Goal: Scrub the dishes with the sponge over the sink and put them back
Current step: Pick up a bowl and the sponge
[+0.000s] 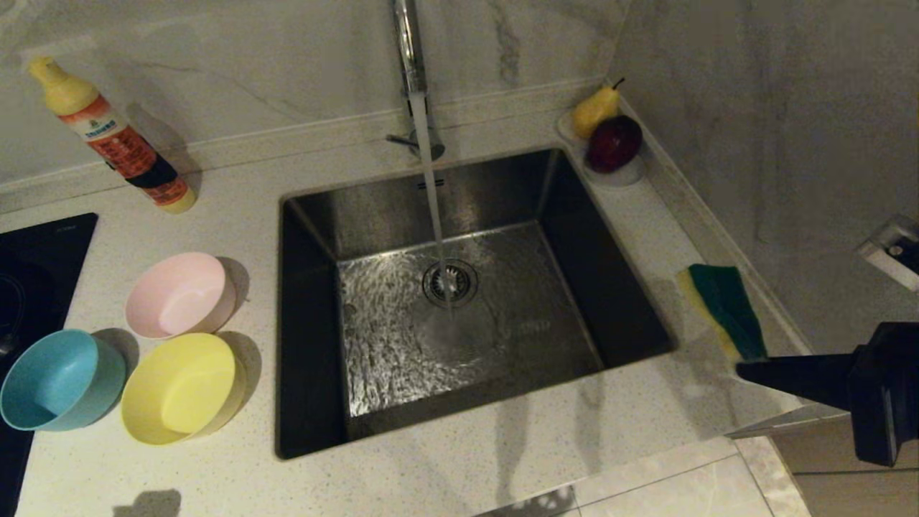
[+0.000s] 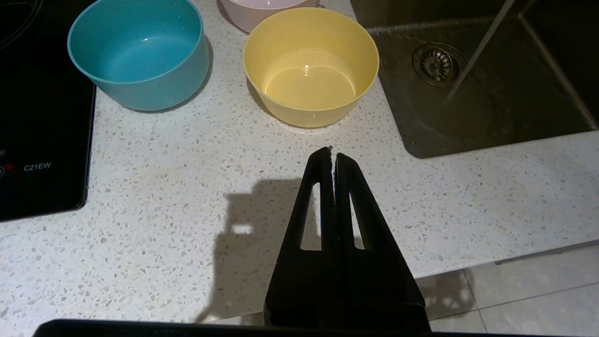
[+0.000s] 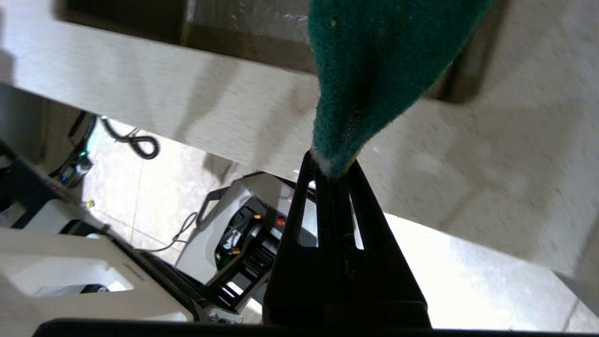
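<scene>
A kitchen: steel sink (image 1: 474, 301) with running tap (image 1: 411, 50), stove top (image 1: 36, 273), stone counter (image 1: 215, 467).

sink basin (image 1: 373, 237): open from above; only the water stream (image 1: 433, 201) falling from the tap (image 1: 408, 43) at the back edge crosses its middle.
counter left of the sink: crowded by the pink bowl (image 1: 179, 294), yellow bowl (image 1: 181, 388) and blue bowl (image 1: 61, 379), set close together near the stove top (image 1: 36, 251).
back left corner: a bottle (image 1: 115, 136) stands there.
back right corner: dish with fruit (image 1: 607, 136) fills the narrow strip.
right strip of counter: narrow, hemmed by the wall; the sponge (image 1: 721, 309) pinched in the right gripper (image 1: 743, 371) occupies it.
front edge of counter: bare under the left gripper (image 2: 333, 152), jaws pressed together.
</scene>
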